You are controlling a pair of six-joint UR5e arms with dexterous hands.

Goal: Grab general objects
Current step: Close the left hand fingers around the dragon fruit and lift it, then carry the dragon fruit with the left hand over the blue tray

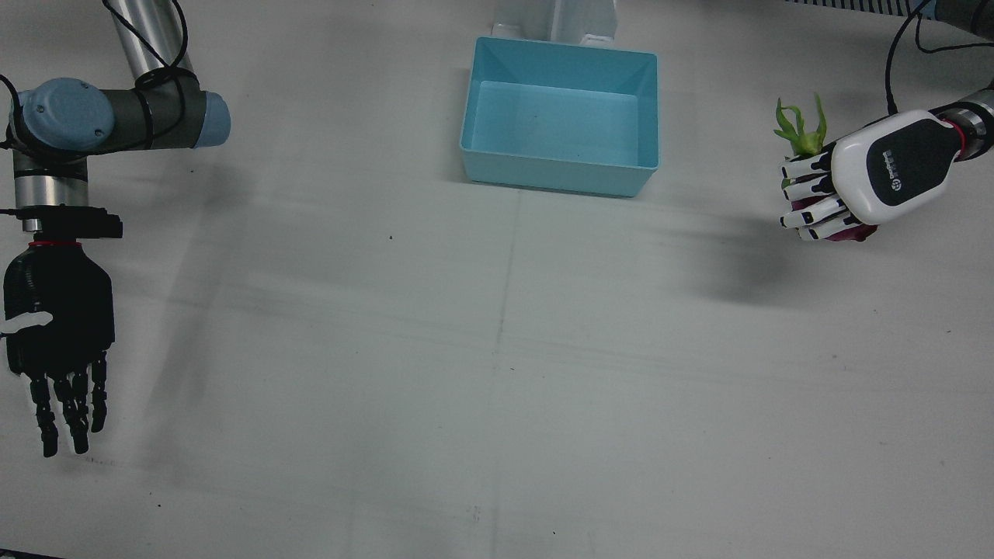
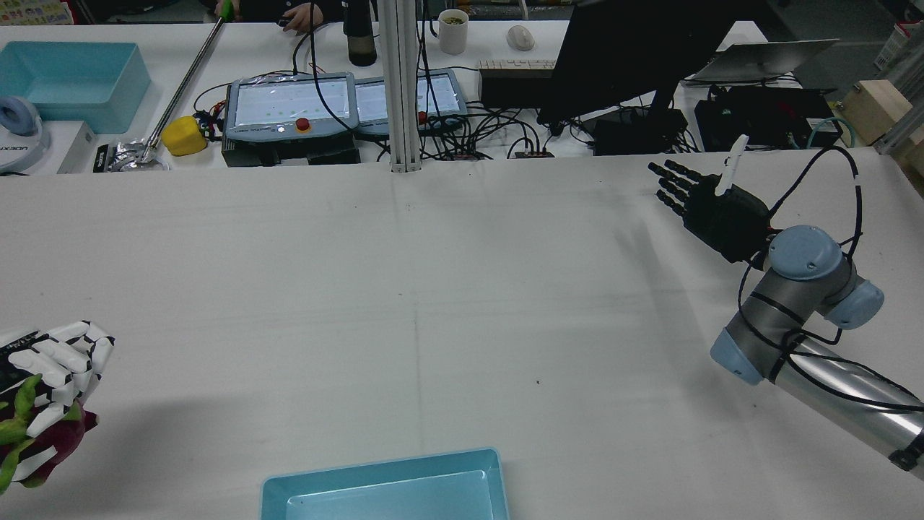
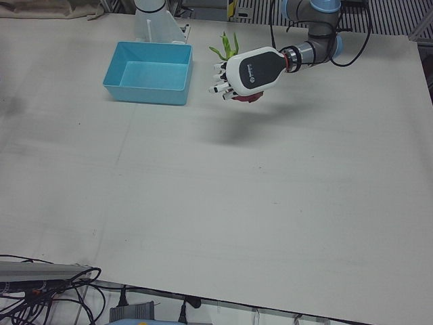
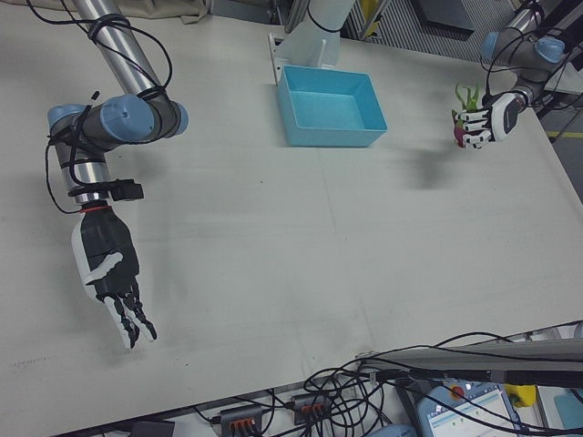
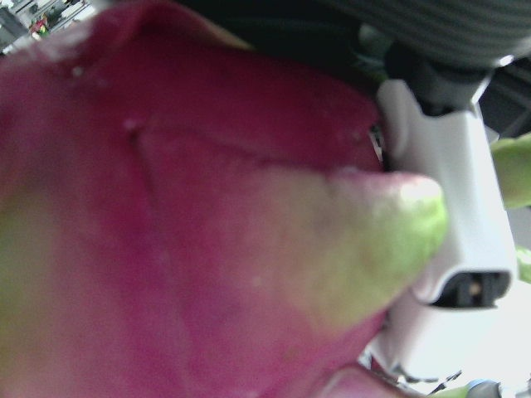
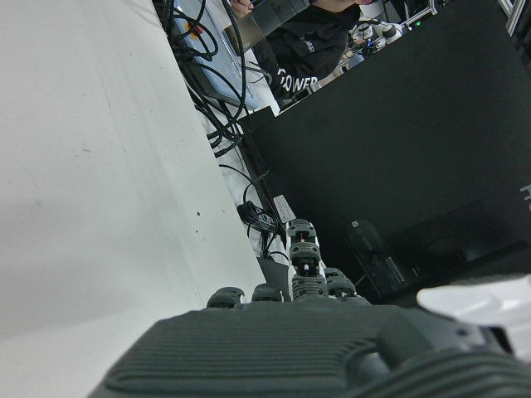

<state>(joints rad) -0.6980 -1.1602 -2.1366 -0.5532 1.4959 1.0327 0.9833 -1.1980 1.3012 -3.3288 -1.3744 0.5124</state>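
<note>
Glossy plastic bin (image 1: 561, 115); matt table (image 1: 497, 373); waxy-skinned dragon fruit (image 5: 191, 240)

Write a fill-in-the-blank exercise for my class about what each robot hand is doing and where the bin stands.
1. The left hand is shut on a pink and green ____.
2. The right hand holds ____.
3. The bin on the table is light ____ in colour.
4. Inside, the bin is ____.

Missing words: dragon fruit; nothing; blue; empty
</note>
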